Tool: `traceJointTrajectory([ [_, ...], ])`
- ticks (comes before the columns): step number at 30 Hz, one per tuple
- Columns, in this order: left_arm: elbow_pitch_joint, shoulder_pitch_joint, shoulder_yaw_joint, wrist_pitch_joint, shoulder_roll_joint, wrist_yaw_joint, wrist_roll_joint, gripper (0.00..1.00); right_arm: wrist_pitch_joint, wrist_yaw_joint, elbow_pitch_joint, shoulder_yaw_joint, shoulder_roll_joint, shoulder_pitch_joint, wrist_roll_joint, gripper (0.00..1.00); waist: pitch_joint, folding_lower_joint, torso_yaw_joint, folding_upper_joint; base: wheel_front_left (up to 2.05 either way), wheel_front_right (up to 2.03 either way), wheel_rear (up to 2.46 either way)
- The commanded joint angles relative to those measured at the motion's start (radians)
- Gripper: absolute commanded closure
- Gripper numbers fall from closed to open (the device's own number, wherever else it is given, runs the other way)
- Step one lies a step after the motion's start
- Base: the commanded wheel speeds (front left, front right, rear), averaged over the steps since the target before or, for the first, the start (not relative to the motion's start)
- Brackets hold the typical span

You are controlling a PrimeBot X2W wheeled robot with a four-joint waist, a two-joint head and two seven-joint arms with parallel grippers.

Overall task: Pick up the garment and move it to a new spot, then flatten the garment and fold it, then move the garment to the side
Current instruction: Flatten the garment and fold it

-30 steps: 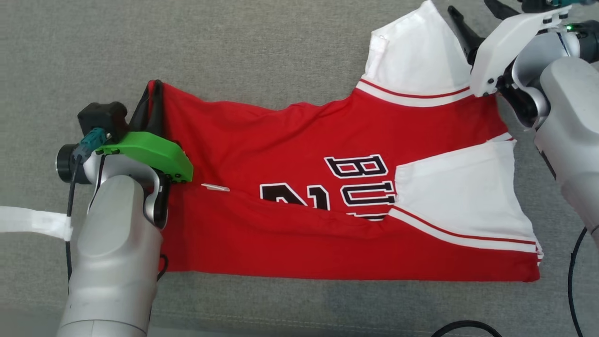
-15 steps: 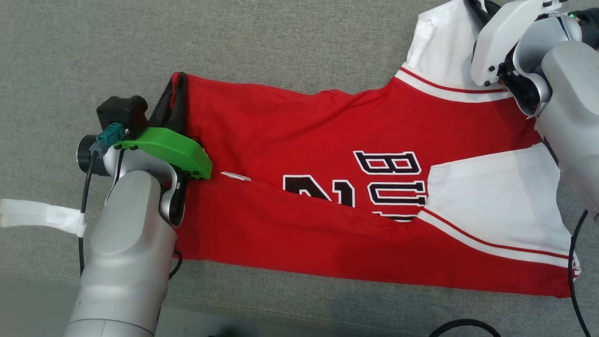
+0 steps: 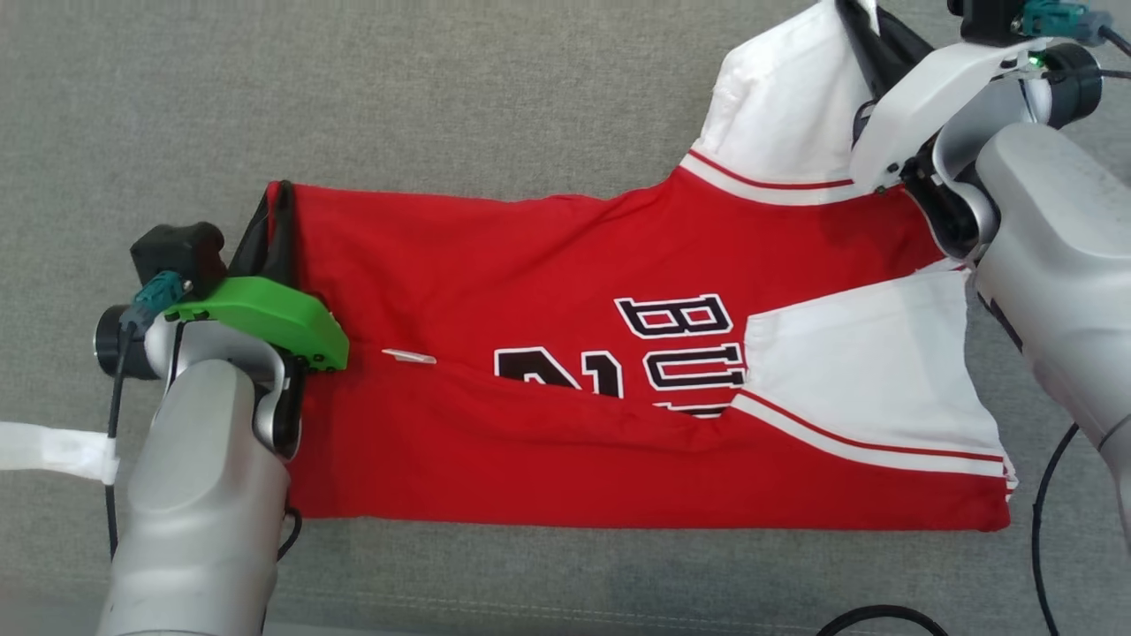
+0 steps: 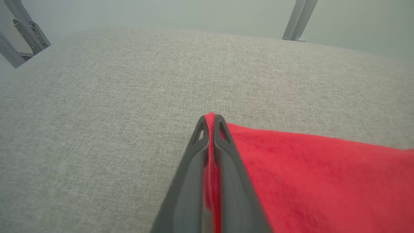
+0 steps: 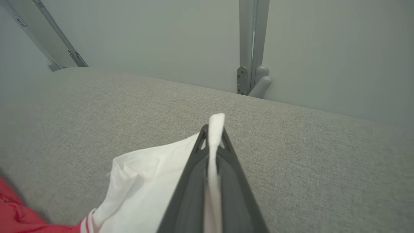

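Observation:
The garment (image 3: 548,265) is a red jersey with white sleeves and black lettering, spread across the grey padded surface. My left gripper (image 3: 274,199) is shut on its far left corner; in the left wrist view the red cloth (image 4: 307,174) runs between the closed fingers (image 4: 223,152) of that gripper (image 4: 210,118). My right gripper (image 3: 861,18) is shut on the far white sleeve (image 3: 786,97) at the upper right; in the right wrist view a white fold (image 5: 216,129) pokes out between the dark fingers (image 5: 231,161). The near white sleeve (image 3: 866,371) lies folded over the chest.
The grey fabric surface (image 3: 486,97) stretches beyond the jersey on the far side. A white strap (image 3: 53,446) hangs off my left arm. A black cable (image 3: 1043,530) loops at the lower right. Metal frame legs (image 5: 252,48) stand past the far edge.
My right gripper has shut on the far white sleeve, which it stood beside, open, a second ago. The head camera swung and came back. The left grip is unchanged.

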Motion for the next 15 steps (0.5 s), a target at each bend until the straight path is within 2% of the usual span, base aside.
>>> traceJointTrajectory([
  [1,0.000,0.022,0.017,0.000,0.021,-0.004,0.007,1.00,-0.024,-0.002,-0.018,0.007,-0.004,0.024,0.024,1.00,-0.062,-0.0001,-0.058,0.0000,0.00,0.00,0.00],
  [7,-0.010,0.091,0.051,0.000,0.050,-0.008,0.009,1.00,-0.072,-0.002,-0.099,0.034,-0.029,0.111,0.086,1.00,-0.134,-0.0001,-0.094,0.0000,0.00,0.00,0.00],
  [15,-0.018,0.206,0.084,0.000,0.062,-0.013,-0.002,1.00,-0.086,-0.002,-0.206,0.029,-0.048,0.281,0.153,1.00,-0.227,-0.0001,-0.123,0.0000,0.00,0.00,0.00],
])
